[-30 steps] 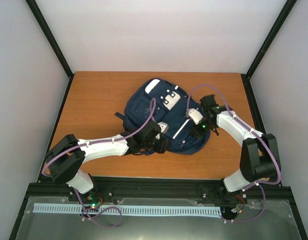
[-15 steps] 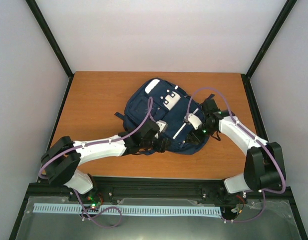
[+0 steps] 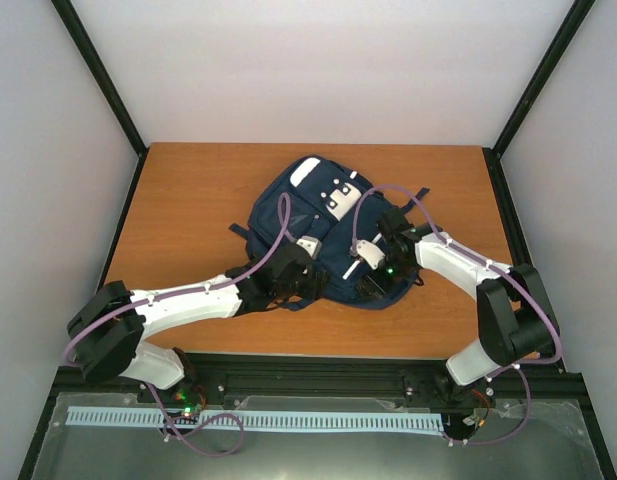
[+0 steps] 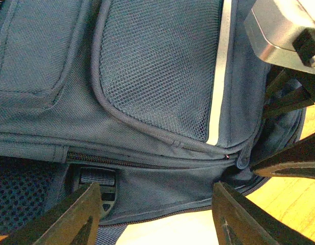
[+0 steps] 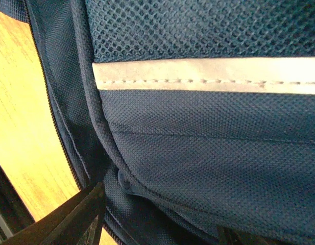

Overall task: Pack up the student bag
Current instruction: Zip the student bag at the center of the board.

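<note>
Wooden table (image 3: 188,200) between pale walls (image 3: 318,70). The navy bag (image 3: 288,205) lies flat at its middle, turned at a slant. My left gripper (image 4: 154,204) hangs over the bag's near edge, fingers spread, gripping nothing. My right gripper (image 5: 160,212) is close beside it, near the white stripe (image 5: 198,76), fingers likewise apart, nothing held.

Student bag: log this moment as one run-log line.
student bag: lying on table | left hand: open, at bag's near edge | right hand: open, beside reflective stripe
</note>
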`<state>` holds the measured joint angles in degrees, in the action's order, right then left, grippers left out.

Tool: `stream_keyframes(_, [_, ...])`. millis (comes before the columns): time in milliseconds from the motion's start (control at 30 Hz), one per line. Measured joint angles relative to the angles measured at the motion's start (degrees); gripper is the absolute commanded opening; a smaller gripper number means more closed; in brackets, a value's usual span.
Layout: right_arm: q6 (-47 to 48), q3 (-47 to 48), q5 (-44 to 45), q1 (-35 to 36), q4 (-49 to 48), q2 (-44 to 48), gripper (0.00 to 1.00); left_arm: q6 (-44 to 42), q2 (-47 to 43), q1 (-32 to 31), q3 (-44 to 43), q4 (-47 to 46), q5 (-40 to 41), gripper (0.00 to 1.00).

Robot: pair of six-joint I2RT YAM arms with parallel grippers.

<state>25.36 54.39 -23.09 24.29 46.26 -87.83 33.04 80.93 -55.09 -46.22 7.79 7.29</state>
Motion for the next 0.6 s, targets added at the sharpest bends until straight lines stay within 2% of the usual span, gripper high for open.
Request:
stream_keyframes(367, [-4.0, 0.7, 8.0, 2.1, -3.6, -0.5, 0.37, 1.2, 0.0, 0.0, 0.0, 1.2, 2.6, 0.62])
stream_keyframes(467, [-4.1, 0.7, 9.7, 2.1, -3.8, -0.2, 0.38, 1.3, 0.1, 0.0, 0.0, 1.2, 2.6, 0.61])
stream_keyframes(600, [-4.1, 0.7, 8.9, 2.1, -4.1, 1.3, 0.49, 1.2, 0.3, 0.0, 0.0, 1.3, 2.6, 0.61])
